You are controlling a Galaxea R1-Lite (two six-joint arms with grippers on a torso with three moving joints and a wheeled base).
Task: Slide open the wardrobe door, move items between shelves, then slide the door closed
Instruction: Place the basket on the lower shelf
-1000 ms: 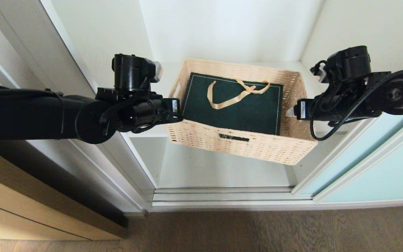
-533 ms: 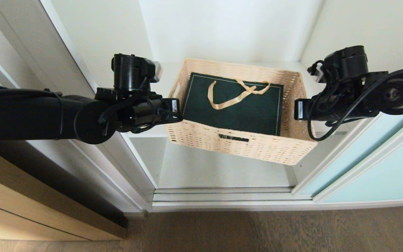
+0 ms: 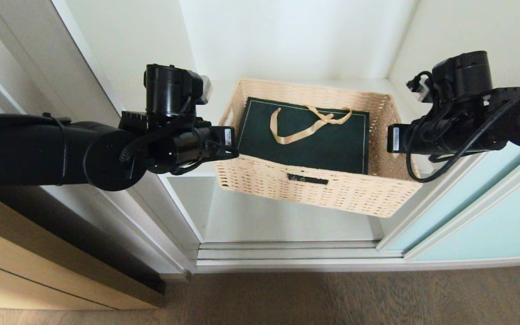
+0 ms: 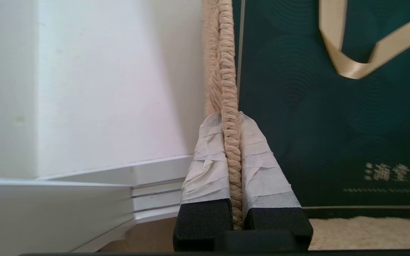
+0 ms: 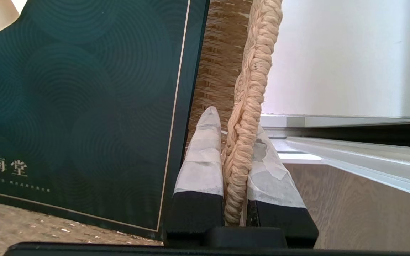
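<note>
At the basket's left rim: left gripper (image 4: 231, 167), taped fingers (image 4: 205, 167) pinched tight on the braided edge of the wicker basket (image 3: 332, 192), rim cord sandwiched between both pads.

At the basket's right rim: right gripper (image 5: 235, 167), taped fingers (image 5: 201, 163) closed narrow on the braided edge; one pad inside the basket wall, the other outside.

Wicker basket: tan, rectangular, cut-out handle in its front wall; held between the two grippers in the wardrobe opening, its front half projecting past the front edge of the shelf (image 3: 188, 174), tilted slightly with the right front corner lowest in the head view. Whether its rear still rests on the shelf cannot be told.

Gift bag (image 3: 305, 140): dark green, flat, gold border line and gold ribbon handle (image 3: 307, 126); lies inside the basket, leaning toward its back wall, close to the left rim, with a gap showing at the right rim.

Lower shelf (image 3: 278, 221): white board below the basket.

Sliding wardrobe door (image 3: 490, 212): frosted blue-green glass, slid to the right, just beside the right arm.

Door track (image 3: 296, 253): silver, along the wardrobe's bottom front edge.

Wood cabinet front (image 3: 39, 271): lower left, beside the brown floor (image 3: 332, 298).
</note>
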